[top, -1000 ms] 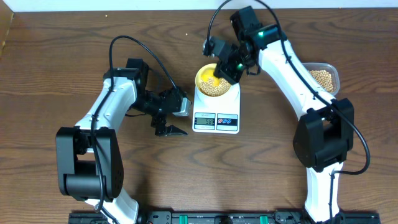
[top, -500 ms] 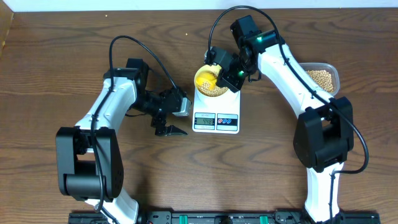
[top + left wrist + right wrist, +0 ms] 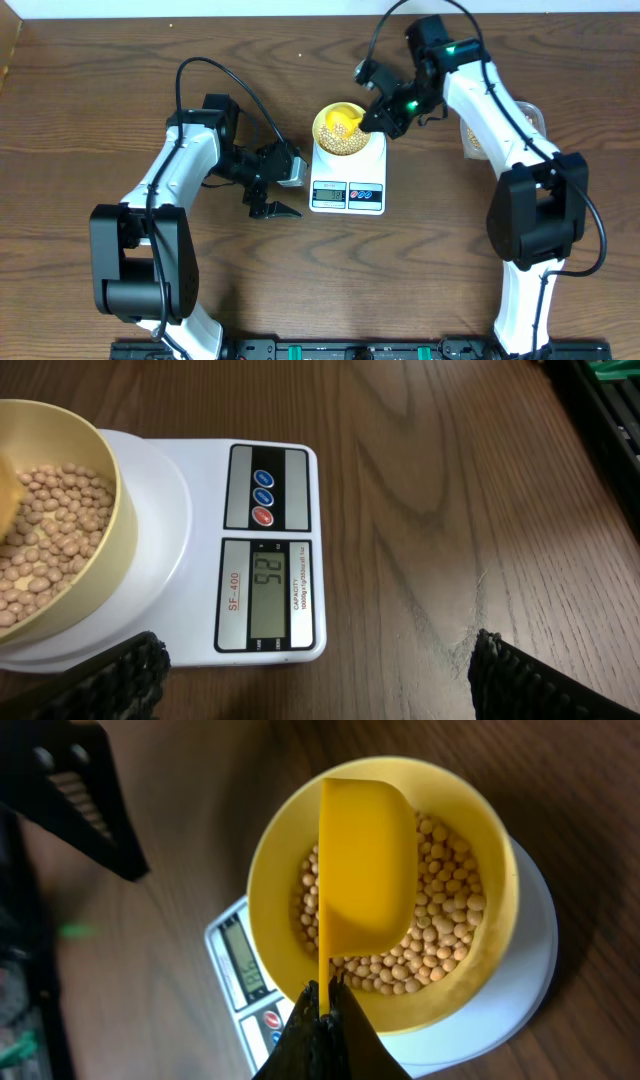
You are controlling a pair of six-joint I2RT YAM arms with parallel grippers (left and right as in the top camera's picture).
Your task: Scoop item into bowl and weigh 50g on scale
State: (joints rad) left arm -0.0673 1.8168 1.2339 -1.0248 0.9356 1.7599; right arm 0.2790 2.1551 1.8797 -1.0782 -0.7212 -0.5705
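Right wrist view: the right tool (image 3: pixel 322 1010) clamps the scoop (image 3: pixel 368 860) over beans (image 3: pixel 445 915) in the bowl (image 3: pixel 497 870), frame centre, on the scale (image 3: pixel 535 960) (left tool (image 3: pixel 272 204) gapes, empty). Better to trickle slowly, watching the display (image 3: pixel 268 588).

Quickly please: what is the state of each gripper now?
Left gripper: open, holding nothing.
Right gripper: closed on the scoop handle.
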